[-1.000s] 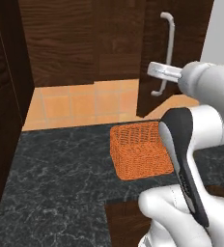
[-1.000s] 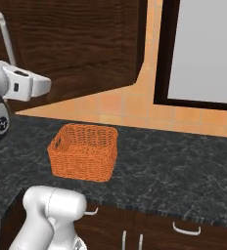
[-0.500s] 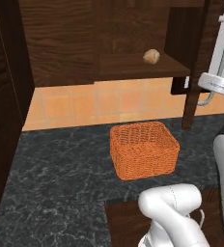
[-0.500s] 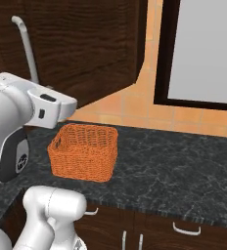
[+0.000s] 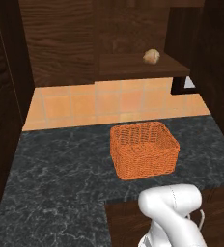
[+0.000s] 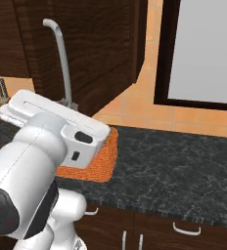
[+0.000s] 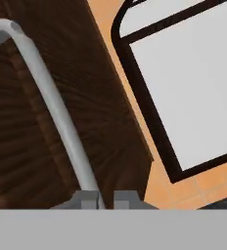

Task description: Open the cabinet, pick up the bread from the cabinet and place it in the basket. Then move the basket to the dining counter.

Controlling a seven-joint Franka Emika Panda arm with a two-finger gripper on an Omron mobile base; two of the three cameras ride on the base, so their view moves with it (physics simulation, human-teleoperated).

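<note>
Left base view: cabinet [image 5: 133, 34] open, door swung out on the right. Bread [image 5: 151, 56] sits on the wooden shelf [image 5: 133, 65] inside, near its right end. Basket [image 5: 143, 149] on the black counter [image 5: 56, 178], below the shelf and a bit fwd, upright.

Right base view: arm's hand at the door's silver bar handle [image 6: 61, 61], low end; basket partly hidden behind the hand.

Hand view: gripper [image 7: 102, 199] nearly closed, fingertips [image 7: 86, 199] either side of the handle's lower end, clamped on it. Framed light-grey panel [image 7: 184, 83] off to the side.
</note>
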